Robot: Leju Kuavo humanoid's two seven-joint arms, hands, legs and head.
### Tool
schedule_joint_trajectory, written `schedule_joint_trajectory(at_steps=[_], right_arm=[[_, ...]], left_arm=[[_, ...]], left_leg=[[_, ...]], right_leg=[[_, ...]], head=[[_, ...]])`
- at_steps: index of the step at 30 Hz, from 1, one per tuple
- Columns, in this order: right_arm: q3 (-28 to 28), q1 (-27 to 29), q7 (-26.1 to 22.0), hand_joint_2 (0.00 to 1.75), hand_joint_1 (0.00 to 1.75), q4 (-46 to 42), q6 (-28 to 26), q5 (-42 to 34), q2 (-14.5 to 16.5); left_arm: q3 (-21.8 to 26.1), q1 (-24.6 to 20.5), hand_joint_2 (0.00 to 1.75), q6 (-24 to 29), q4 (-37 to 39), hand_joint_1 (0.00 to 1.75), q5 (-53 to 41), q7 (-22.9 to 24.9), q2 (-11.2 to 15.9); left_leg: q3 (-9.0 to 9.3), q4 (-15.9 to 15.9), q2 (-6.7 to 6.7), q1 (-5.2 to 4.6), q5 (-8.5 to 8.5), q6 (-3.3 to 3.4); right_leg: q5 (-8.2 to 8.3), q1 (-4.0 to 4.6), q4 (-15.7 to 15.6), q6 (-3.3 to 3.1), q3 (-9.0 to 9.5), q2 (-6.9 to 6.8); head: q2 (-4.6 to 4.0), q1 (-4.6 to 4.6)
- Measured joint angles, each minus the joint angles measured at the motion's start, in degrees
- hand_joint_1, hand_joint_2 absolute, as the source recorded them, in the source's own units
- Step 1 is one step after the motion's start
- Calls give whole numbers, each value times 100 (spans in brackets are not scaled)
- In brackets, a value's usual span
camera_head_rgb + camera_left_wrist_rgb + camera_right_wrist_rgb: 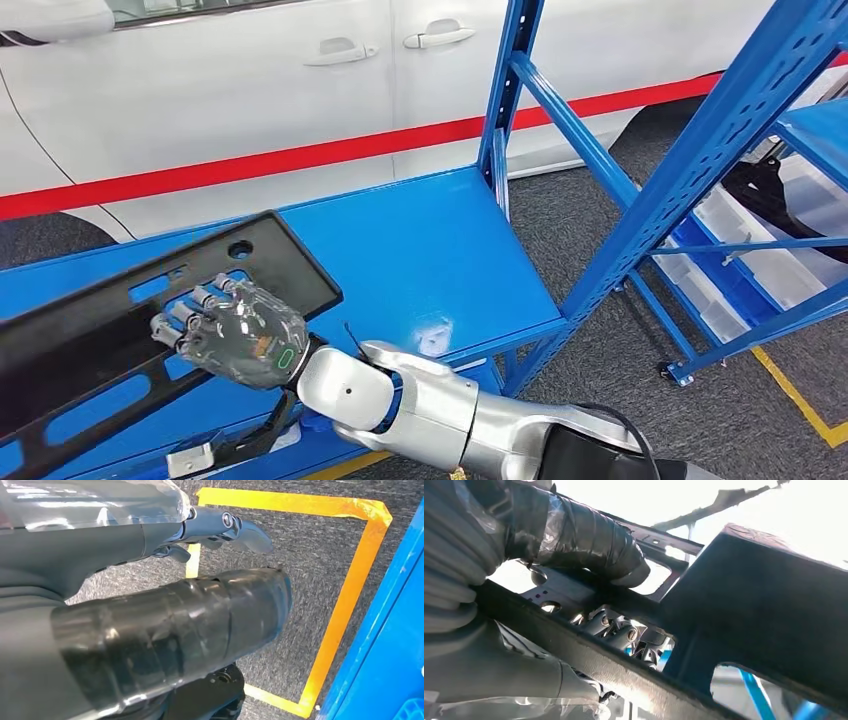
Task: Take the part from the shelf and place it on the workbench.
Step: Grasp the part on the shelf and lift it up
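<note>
We find no text, label, brand, number or sign that can be read in these pictures.
</note>
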Motion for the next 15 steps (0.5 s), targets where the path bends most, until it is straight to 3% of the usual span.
schedule_joint_trajectory(at_steps=[6, 15], right_arm=[[324, -83, 48, 175, 175, -1313, 16, 96, -302], [410, -81, 109, 175, 175, -1249, -391, 229, -449]], left_arm=[[2, -12, 0, 94, 0, 0, -105, -8, 0], [-10, -36, 0, 73, 0, 0, -252, -142, 3]], left_leg=[[0, 3, 0, 0, -1, 1], [0, 4, 0, 0, 0, 1]], right_leg=[[1, -1, -1, 1, 2, -1], [1, 0, -1, 2, 3, -2]], head=[[0, 0], [0, 0]])
